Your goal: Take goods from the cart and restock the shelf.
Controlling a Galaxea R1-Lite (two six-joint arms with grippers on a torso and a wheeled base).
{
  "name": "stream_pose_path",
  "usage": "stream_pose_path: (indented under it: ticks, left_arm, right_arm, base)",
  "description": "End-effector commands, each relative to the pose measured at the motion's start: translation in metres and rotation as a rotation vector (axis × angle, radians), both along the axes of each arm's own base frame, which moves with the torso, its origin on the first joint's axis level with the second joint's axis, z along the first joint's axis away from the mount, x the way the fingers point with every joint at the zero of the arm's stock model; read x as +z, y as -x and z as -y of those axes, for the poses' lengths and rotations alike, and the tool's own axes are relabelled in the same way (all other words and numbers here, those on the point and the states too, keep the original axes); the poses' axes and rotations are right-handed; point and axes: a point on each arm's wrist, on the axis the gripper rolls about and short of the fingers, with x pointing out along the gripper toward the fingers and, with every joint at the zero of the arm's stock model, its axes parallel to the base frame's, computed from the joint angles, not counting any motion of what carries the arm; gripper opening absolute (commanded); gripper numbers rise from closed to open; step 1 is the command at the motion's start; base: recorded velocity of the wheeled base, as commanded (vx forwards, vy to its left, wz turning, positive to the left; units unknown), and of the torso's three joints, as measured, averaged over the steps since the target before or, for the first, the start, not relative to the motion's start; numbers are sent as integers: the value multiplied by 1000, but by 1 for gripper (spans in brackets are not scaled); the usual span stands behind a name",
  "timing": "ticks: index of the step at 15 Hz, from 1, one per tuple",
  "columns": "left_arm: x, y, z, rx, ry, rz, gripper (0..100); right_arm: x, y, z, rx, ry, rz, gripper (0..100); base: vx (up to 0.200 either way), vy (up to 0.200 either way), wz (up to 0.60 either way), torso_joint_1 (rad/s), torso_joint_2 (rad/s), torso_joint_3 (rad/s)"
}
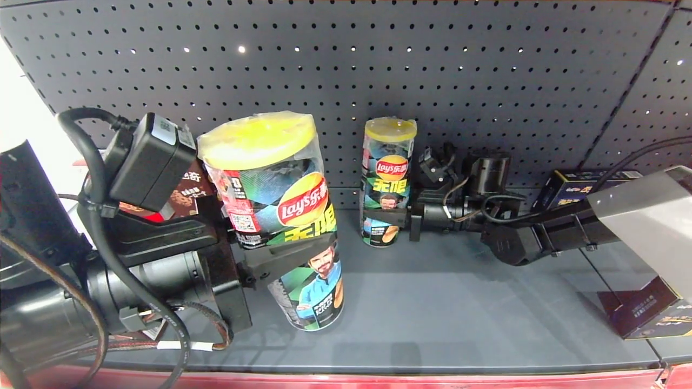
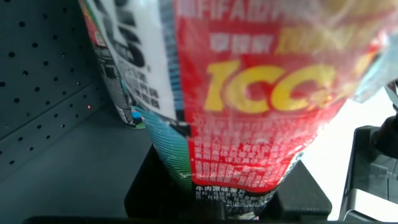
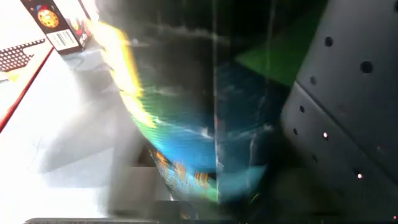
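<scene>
left jaws: clamped around near can (image 1: 294,200) | right jaws: clamped around far can (image 1: 389,170)

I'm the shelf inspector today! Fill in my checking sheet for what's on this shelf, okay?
Surface: dark grey metal shelf, flat.
Job's things: near yellow-lidded chip tube, tilted; far yellow-lidded chip tube, upright by the back.
Clutter: dark cardboard box at right; brown snack box behind left arm.
Grippers: left tool shut on near tube; right tool shut on far tube.
Cables: black cables on left arm.
Surroundings: grey pegboard wall.
</scene>
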Motion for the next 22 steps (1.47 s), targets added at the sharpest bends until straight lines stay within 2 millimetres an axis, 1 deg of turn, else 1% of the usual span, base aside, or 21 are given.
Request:
stream_pose_path:
  ticks: [1,2,3,4,5,7,8,10,11,12,13,15,17,18,20,22]
  left_arm:
    - [-1,0,0,2,-3,-4,0]
    - [-1,0,0,2,-3,-4,0]
    - [-2,-1,-2,9,-3,-4,0]
    - [-2,-2,-3,16,-4,-2,0]
    - [-2,-3,-4,19,-4,-2,0]
    - [-2,-3,-5,22,-4,-2,0]
    - [-1,-3,-5,22,-2,0,0]
    - [-1,-2,-5,22,-3,-1,0]
    - [-1,-2,-5,22,-3,-1,0]
    - [-1,-2,-5,25,-2,0,0]
    - [0,-2,-5,24,-1,2,0]
    - [1,-1,-6,27,3,3,0]
    - [1,-1,-6,27,3,3,0]
    - [1,-1,-6,28,4,4,0]
    - [2,-2,-6,30,6,8,0]
    - [2,-2,-7,36,5,5,0]
  right_arm:
    - [3,1,0,1,-2,5,0]
    - [2,1,0,1,-2,3,0]
    - [9,5,1,3,-7,14,0]
    - [20,14,3,8,-14,30,0]
    - [25,21,5,5,-17,35,0]
    - [33,39,8,3,-19,39,0]
    - [38,56,7,-15,-20,41,0]
    - [36,82,4,-9,-15,31,0]
    - [36,83,4,-6,-15,33,0]
    - [28,103,3,-5,-19,41,0]
    - [25,108,3,-6,-22,45,0]
    - [13,128,8,-2,-30,57,0]
    - [5,148,14,14,-20,42,0]
    - [1,153,16,14,-14,35,0]
    - [-12,171,22,28,11,2,0]
    - [-23,175,26,27,29,0,0]
  base:
    - [0,0,0,0,0,0]
    - [0,0,0,0,0,0]
    - [0,0,0,0,0,0]
    - [0,0,0,0,0,0]
    - [0,0,0,0,0,0]
    - [0,0,0,0,0,0]
    - [0,0,0,0,0,0]
    - [0,0,0,0,0,0]
    - [0,0,0,0,0,0]
    - [0,0,0,0,0,0]
    - [0,0,0,0,0,0]
    - [0,0,0,0,0,0]
    - [0,0,0,0,0,0]
    - [0,0,0,0,0,0]
    - [0,0,0,0,0,0]
    - [0,0,0,0,0,0]
